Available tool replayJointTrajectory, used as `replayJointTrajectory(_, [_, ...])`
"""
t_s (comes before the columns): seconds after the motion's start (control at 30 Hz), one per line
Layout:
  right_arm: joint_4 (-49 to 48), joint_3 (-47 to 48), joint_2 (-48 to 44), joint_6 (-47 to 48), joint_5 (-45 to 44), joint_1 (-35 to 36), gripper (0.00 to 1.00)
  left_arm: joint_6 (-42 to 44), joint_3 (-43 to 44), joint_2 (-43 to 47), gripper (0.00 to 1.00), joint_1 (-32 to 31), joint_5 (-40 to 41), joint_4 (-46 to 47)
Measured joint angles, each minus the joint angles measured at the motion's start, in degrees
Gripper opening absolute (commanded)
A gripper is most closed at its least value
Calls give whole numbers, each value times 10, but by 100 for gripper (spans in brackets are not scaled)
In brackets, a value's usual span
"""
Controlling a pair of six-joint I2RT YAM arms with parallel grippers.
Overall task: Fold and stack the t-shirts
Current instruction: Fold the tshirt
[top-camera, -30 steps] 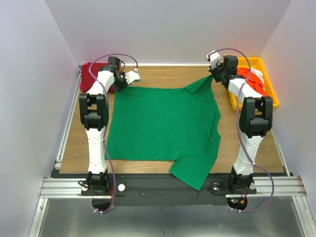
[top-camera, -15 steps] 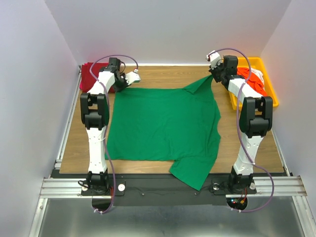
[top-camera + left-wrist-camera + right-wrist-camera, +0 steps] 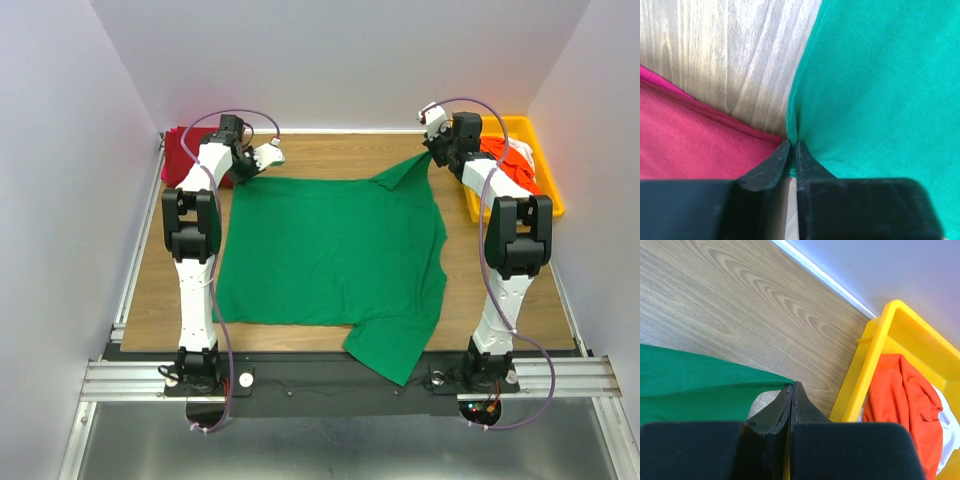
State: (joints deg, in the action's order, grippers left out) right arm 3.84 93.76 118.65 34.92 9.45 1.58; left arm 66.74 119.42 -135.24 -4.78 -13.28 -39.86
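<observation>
A bright green t-shirt (image 3: 330,250) lies spread on the wooden table, one sleeve hanging over the near edge. My left gripper (image 3: 243,170) is shut on its far left corner; in the left wrist view (image 3: 792,142) the cloth (image 3: 875,90) is pinched between the jaws. My right gripper (image 3: 437,152) is shut on the far right corner and holds it lifted; the right wrist view (image 3: 792,385) shows the green edge (image 3: 700,380) at the tips. A dark red t-shirt (image 3: 186,150) lies folded at the far left (image 3: 685,145).
A yellow tray (image 3: 548,190) at the far right holds an orange-red shirt (image 3: 513,160) and a white one (image 3: 950,435); its rim (image 3: 865,360) is close to my right gripper. White walls enclose the table on three sides.
</observation>
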Motion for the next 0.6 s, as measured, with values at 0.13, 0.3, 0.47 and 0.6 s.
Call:
replayJointTrajectory(0.13, [0, 0, 0, 0, 0, 0, 1, 1, 0, 0, 25, 0, 0, -3])
replayJointTrajectory(0.3, [0, 0, 0, 0, 0, 0, 1, 1, 0, 0, 28, 0, 1, -3])
replayJointTrajectory(0.47, [0, 0, 0, 0, 0, 0, 1, 1, 11, 0, 31, 0, 2, -10])
replayJointTrajectory(0.6, [0, 0, 0, 1, 0, 0, 0, 1, 22, 0, 31, 0, 2, -12])
